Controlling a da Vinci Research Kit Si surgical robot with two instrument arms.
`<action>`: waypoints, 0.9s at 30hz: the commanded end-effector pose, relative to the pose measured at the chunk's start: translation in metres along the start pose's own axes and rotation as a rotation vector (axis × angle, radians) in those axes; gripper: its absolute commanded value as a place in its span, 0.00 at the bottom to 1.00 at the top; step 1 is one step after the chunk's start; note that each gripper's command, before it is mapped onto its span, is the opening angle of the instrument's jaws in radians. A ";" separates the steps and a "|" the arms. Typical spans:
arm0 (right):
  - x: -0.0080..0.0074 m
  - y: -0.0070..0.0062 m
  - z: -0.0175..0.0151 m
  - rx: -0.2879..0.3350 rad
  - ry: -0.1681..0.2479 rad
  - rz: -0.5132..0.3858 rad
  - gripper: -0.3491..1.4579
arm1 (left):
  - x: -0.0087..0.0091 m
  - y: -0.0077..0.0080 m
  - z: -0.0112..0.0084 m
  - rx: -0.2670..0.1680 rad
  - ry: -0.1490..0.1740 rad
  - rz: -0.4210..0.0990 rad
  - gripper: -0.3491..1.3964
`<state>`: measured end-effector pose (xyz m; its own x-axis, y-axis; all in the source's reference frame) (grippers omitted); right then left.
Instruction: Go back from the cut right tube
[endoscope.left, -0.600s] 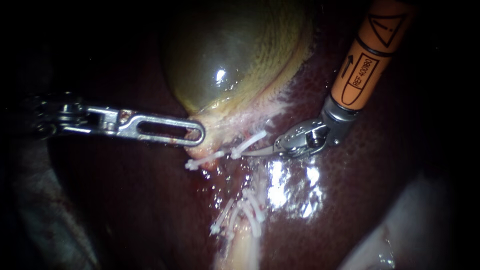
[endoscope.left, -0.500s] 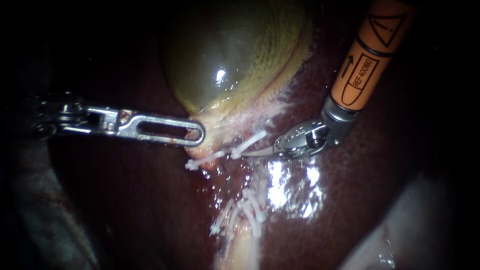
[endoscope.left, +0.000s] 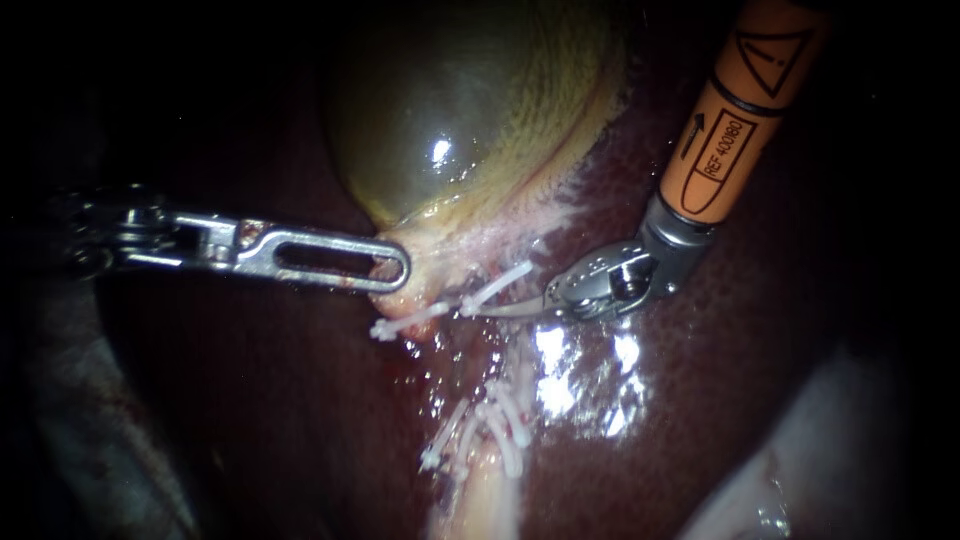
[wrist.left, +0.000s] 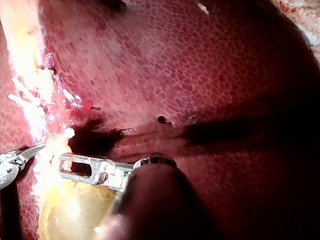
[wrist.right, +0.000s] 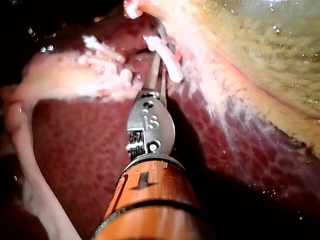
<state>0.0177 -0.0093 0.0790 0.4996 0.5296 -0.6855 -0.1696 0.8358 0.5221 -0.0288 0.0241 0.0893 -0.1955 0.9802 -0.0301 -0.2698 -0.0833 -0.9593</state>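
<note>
The green-yellow gallbladder (endoscope.left: 450, 110) lies on the dark red liver (endoscope.left: 750, 350). My left instrument (endoscope.left: 395, 272) comes in level from the left, its slotted jaws shut on the gallbladder's pale neck (endoscope.left: 425, 275). Two white clips (endoscope.left: 497, 283) (endoscope.left: 408, 320) sit just below that neck. My right instrument (endoscope.left: 480, 309), on an orange shaft, points its thin blades at the gap under the upper clip. The blades lie together. In the right wrist view the blades (wrist.right: 157, 60) reach between the clips (wrist.right: 167, 57). The left wrist view shows the slotted jaw (wrist.left: 75, 167) against yellow tissue.
Several more white clips (endoscope.left: 490, 420) cluster lower down on a pale tube stump (endoscope.left: 490, 490) that runs down out of view. Wet shiny liver surface (endoscope.left: 590, 370) lies under the right instrument. Pale tissue (endoscope.left: 800, 470) shows at the lower right.
My right instrument's shaft and blades have shifted very slightly to the left, towards the clips. The left instrument and the gallbladder neck have stayed in place.
</note>
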 end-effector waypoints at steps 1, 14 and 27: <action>0.0000 -0.0001 0.0000 -0.001 0.000 -0.001 0.13 | 0.0000 0.0000 0.0000 0.000 0.000 0.000 0.00; 0.0001 -0.0003 -0.0001 -0.001 0.003 0.000 0.65 | 0.0000 0.0000 -0.0001 0.000 0.000 0.000 0.00; 0.0002 -0.0012 -0.0015 0.016 0.005 -0.004 0.70 | 0.0000 0.0000 -0.0001 0.000 0.000 0.000 0.00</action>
<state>0.0165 -0.0100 0.0771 0.4966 0.5267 -0.6899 -0.1519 0.8353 0.5284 -0.0287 0.0241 0.0892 -0.1955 0.9802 -0.0303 -0.2697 -0.0835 -0.9593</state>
